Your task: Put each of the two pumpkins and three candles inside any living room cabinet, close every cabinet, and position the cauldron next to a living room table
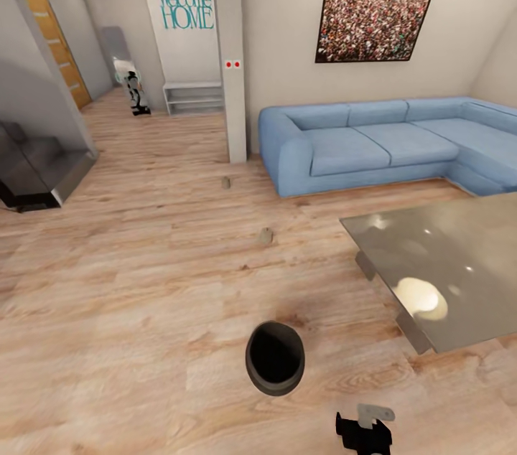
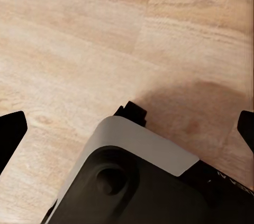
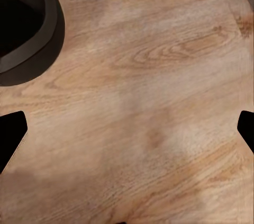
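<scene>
The black cauldron (image 1: 274,358) stands upright on the wood floor, a short way left of the glass-topped table (image 1: 459,254). Its rim also shows in the right wrist view (image 3: 26,33). Two small tan candles lie on the floor farther off, one (image 1: 266,235) mid-room and one (image 1: 226,182) near the pillar. My right gripper (image 1: 365,430) hangs low, to the right of the cauldron and nearer to me; its fingers (image 3: 11,134) are spread wide, so the gripper (image 3: 127,131) is open over bare floor. My left gripper (image 2: 127,128) is open above the floor and my own base. The pumpkins and cabinet are out of view.
A blue corner sofa (image 1: 373,146) lines the far wall behind the table. A white pillar (image 1: 228,53) stands left of it. Dark stairs (image 1: 36,168) rise at the left. A hallway with a low shelf (image 1: 192,97) opens beyond.
</scene>
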Available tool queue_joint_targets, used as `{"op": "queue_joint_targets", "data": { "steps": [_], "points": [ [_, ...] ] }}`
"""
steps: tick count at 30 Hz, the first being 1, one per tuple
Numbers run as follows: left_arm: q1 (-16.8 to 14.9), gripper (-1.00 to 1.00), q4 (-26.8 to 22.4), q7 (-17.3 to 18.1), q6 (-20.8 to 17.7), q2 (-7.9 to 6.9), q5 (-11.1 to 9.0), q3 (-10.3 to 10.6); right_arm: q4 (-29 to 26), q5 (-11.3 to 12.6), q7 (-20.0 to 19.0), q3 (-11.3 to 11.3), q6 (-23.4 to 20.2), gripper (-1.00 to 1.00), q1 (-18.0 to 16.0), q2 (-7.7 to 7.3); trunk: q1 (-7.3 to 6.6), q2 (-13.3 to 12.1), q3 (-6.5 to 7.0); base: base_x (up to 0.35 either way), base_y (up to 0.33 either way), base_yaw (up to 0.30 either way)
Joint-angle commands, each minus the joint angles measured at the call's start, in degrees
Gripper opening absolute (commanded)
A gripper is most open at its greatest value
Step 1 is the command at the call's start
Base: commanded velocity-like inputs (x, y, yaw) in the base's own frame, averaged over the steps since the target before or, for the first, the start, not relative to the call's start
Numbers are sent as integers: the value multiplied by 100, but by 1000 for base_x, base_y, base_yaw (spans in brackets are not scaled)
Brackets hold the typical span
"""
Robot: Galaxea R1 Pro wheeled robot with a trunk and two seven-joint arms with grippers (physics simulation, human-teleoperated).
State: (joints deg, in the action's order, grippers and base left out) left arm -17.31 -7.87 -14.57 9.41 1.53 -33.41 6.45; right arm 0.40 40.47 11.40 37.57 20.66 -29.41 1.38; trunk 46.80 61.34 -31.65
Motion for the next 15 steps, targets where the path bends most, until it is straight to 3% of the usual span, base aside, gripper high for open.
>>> {"op": "queue_joint_targets", "data": {
  "steps": [1, 8, 15],
  "points": [
    [-2, 100, 0, -28, 17, 0, -43, 49, 4, 31, 22, 48, 10, 100, -3, 3, 4, 3, -5, 327, 0, 0],
    [-1, 100, 2, -28, 17, -3, -39, 50, 4, 31, 21, 48, 10, 100, -3, 3, 4, 3, -5, 294, 0, -28],
    [-1, 100, -4, -28, 17, -4, -39, 49, 4, 31, 22, 48, 10, 100, -3, 3, 4, 3, -5, 99, -121, -32]
  ]
}}
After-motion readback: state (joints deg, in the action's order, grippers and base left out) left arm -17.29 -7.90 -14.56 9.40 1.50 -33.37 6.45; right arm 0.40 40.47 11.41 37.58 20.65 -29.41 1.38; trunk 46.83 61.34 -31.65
